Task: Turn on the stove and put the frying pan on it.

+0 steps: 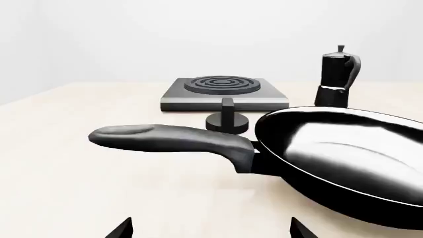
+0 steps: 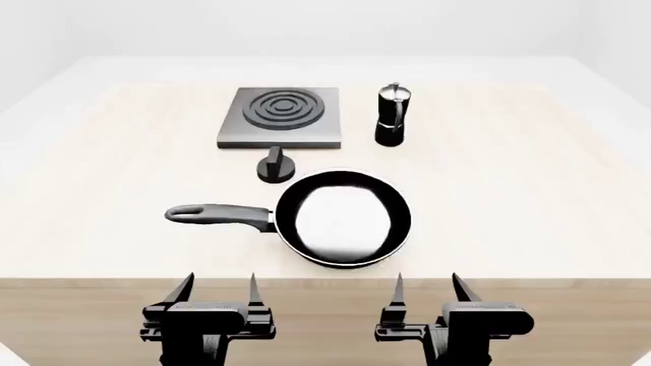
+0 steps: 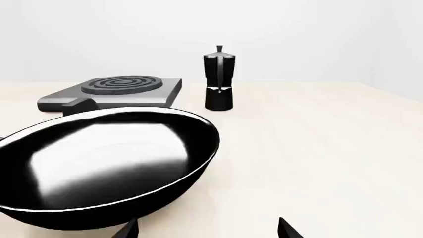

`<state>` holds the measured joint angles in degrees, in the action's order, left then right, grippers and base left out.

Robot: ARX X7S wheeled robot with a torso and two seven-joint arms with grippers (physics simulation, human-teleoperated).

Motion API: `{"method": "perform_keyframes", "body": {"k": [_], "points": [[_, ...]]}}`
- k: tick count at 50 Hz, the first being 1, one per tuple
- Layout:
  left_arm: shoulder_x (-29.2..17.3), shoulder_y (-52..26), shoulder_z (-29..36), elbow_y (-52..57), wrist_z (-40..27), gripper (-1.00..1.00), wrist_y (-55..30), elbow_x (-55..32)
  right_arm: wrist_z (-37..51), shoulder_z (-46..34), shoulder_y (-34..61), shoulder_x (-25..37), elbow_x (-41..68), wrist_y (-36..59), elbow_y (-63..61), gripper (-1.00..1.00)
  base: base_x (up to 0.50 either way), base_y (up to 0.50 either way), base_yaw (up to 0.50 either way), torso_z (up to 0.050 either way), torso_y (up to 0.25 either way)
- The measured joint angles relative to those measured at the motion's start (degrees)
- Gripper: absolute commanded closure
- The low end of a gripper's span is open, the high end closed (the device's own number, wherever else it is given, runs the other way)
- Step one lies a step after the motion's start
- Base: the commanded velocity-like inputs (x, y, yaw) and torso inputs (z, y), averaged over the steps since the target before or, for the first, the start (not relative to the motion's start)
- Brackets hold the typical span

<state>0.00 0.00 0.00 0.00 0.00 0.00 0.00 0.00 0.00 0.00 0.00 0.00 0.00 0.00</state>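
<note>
Both arms are waiting at the near edge, left gripper [image 2: 216, 293] and right gripper [image 2: 425, 293] spread wide and empty, the frying pan [image 2: 344, 218] sitting mid-table, so reaching past it for the knob [image 2: 274, 168] just before the stove [image 2: 280, 116] is looking wise.

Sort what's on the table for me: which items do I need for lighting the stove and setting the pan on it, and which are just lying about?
Needed for the job:
- stove, bare burner
- knob, on the table in front of the stove
- frying pan, on the table, handle toward the left arm

Just lying about:
- moka pot, beside the stove
</note>
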Motion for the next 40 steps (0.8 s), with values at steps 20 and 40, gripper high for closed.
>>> {"method": "perform_keyframes", "body": {"k": [20, 40], "points": [[-2.4, -0.2, 3.5, 4.2, -4.1, -1.0, -5.4, -0.5, 2.2, -3.9, -1.9, 2.9, 0.9, 2.7, -7.5, -1.0, 0.0, 0.0, 0.0, 0.0, 0.0], [-4.6, -20.8, 2.9, 30.7, -3.3, -1.0, -47.0, -4.8, 5.6, 0.9, 18.1, 7.7, 0.1, 41.5, -34.0, -1.0, 0.0, 0.0, 0.0, 0.0, 0.0]]}}
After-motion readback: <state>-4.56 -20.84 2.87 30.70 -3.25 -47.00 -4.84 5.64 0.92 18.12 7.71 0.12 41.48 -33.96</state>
